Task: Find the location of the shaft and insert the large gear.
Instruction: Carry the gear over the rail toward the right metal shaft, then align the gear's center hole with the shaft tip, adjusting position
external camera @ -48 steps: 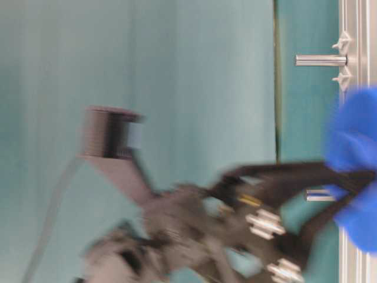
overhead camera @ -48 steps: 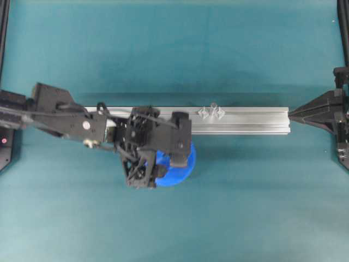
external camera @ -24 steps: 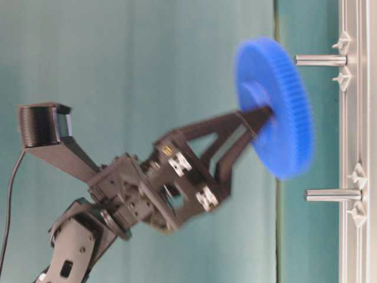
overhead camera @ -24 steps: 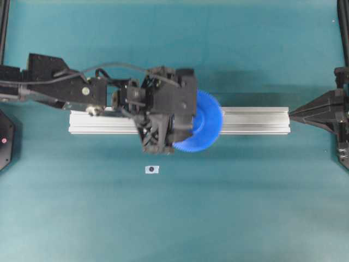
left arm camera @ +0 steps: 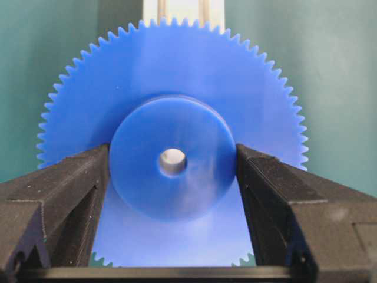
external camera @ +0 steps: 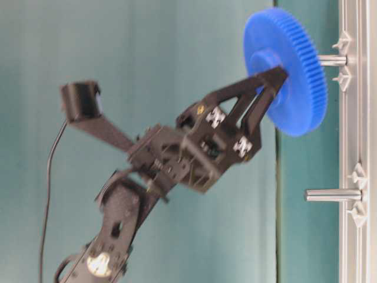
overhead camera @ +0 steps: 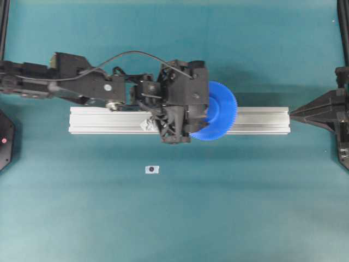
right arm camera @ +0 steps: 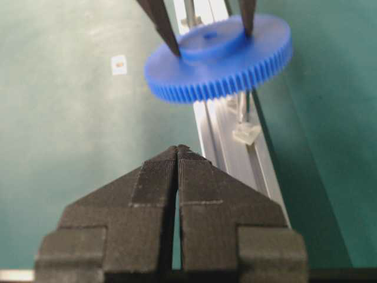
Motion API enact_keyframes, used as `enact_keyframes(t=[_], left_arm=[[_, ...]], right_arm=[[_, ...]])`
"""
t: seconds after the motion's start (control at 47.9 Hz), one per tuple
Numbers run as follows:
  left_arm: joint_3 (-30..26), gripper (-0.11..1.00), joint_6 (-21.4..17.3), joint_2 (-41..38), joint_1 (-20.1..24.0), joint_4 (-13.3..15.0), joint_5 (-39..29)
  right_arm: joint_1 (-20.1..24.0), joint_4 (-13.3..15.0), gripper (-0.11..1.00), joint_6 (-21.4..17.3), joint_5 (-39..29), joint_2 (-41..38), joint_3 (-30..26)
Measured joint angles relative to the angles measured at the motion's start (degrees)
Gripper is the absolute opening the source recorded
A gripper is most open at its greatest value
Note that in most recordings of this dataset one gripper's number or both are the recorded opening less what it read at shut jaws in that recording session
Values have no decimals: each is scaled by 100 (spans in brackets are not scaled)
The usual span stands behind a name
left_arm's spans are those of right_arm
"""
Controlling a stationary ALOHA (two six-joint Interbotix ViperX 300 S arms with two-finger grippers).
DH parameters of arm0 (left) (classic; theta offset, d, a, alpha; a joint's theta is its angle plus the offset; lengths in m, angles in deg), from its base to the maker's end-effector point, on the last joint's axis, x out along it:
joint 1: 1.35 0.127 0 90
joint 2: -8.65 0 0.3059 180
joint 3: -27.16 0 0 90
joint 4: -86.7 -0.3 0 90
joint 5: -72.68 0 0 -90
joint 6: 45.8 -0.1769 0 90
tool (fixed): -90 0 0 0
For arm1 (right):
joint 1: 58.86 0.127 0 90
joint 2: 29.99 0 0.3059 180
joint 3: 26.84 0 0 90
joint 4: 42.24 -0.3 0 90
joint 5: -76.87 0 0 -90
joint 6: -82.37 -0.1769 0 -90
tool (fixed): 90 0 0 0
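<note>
My left gripper [external camera: 272, 82] is shut on the raised hub of the large gear [external camera: 285, 71], a bright blue toothed disc. In the left wrist view its fingers [left arm camera: 82, 177] clamp the hub [left arm camera: 177, 177] from both sides, and a grey tip shows in the centre hole. The gear is tilted over the shaft [external camera: 331, 59], whose lower part shows between gear and rail. From overhead the gear [overhead camera: 219, 114] hides that shaft. My right gripper [right arm camera: 178, 150] is shut and empty at the rail's right end [overhead camera: 297, 114].
The long aluminium rail [overhead camera: 109, 120] lies across the table's middle. A second pin [external camera: 333, 194] stands on it, under my left arm in the overhead view. A small white tag [overhead camera: 152, 170] lies in front of the rail. Dark frame posts stand at both sides.
My left gripper lifted the gear it already held in front of the rail and carried it back and rightward over the rail. The right arm has not moved.
</note>
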Motion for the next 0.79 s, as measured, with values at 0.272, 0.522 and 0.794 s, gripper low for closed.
enact_keyframes(t=[0.272, 0.522, 0.794], left_arm=[[-378, 72, 9, -325, 114, 0, -167], [-677, 72, 9, -448, 141, 0, -633], [-976, 72, 35, -536, 141, 0, -1160]], right_arm=[[9, 9, 1, 0, 0, 105, 26], [0, 0, 1, 0, 9, 141, 88], [9, 9, 1, 0, 9, 141, 97]])
